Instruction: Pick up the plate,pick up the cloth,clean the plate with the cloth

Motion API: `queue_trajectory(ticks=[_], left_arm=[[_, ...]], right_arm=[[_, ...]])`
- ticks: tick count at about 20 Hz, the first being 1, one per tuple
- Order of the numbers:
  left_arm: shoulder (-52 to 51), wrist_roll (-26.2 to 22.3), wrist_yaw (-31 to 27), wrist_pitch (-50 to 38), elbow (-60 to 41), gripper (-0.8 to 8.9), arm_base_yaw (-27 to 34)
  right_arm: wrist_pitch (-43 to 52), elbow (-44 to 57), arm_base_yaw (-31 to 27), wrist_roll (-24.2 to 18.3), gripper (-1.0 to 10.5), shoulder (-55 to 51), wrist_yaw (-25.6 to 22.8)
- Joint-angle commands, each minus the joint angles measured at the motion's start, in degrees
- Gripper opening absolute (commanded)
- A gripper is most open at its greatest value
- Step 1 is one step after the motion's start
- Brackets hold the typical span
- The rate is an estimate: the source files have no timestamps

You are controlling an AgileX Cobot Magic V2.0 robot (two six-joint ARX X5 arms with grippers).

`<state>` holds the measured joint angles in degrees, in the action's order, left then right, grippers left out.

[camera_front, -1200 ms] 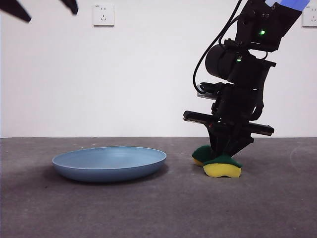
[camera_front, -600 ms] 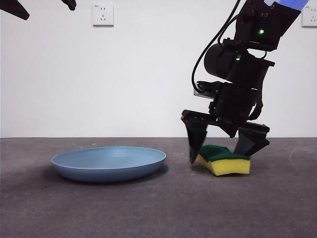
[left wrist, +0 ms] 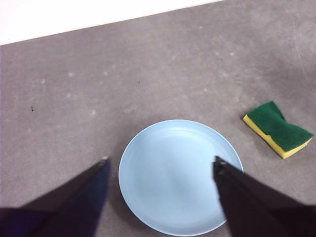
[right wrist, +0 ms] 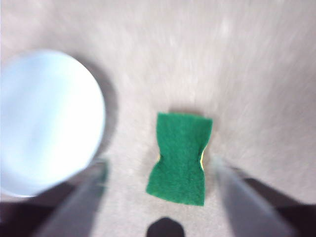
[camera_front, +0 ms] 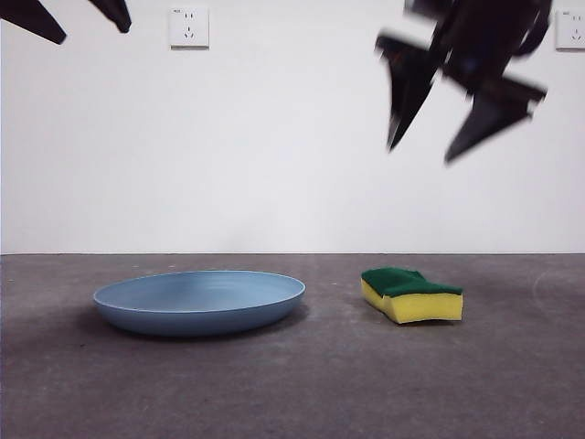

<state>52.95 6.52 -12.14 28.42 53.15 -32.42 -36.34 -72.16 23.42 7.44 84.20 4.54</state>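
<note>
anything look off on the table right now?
Nothing damaged or spilled. The sponge lies flat on the table, green side up, beside the upright, empty plate and apart from it. Both grippers, right and left, hang above, open, holding nothing.

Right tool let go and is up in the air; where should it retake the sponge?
From straight above, across the pinched waist of the sponge. It lies flat, green side up, apart from the plate, and the open right tool hangs over it.
</note>
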Motion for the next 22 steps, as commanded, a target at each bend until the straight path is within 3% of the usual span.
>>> queue_trajectory(ticks=[1,4,7,9,11,16,18,22], left_arm=[[0.83,-1.95,-0.13,-0.11,-0.2,-0.08,-0.22],[1.07,-5.31,-0.31,-0.57,-0.2,-0.08,-0.22],[0.74,-5.27,-0.37,-0.83,-0.46,-0.08,-0.22],[-0.24,-4.94,-2.97,-2.73,-2.34,-0.08,-0.26],[-4.17,-3.19,-5.86,-8.07,-7.65,-0.09,-0.31],[-20.63,0.17,-4.76,-22.01,-24.57,-0.08,-0.63],[-24.37,2.99,-3.91,-19.74,-26.43,-0.03,-0.7],[-24.24,3.74,-4.07,-14.69,-26.43,-0.03,-0.68]], right_arm=[[-1.2,0.31,0.79,-0.94,-0.1,-4.39,0.02],[-2.82,0.66,2.69,-2.16,-0.1,-9.86,-0.5],[-1.6,3.52,6.32,-2.29,-0.1,-15.08,-6.95],[3.15,8.87,8.52,-1.95,-0.1,-19.91,-8.02],[9.09,16.7,9.81,-0.66,-0.1,-26.18,-8.22],[16.22,34.91,11.23,0.98,-0.1,-41.03,-12.41],[13.53,35.67,11.08,5.11,0.0,-42.58,-12.46],[13.53,35.65,11.13,5.79,0.0,-43.17,-12.15]])
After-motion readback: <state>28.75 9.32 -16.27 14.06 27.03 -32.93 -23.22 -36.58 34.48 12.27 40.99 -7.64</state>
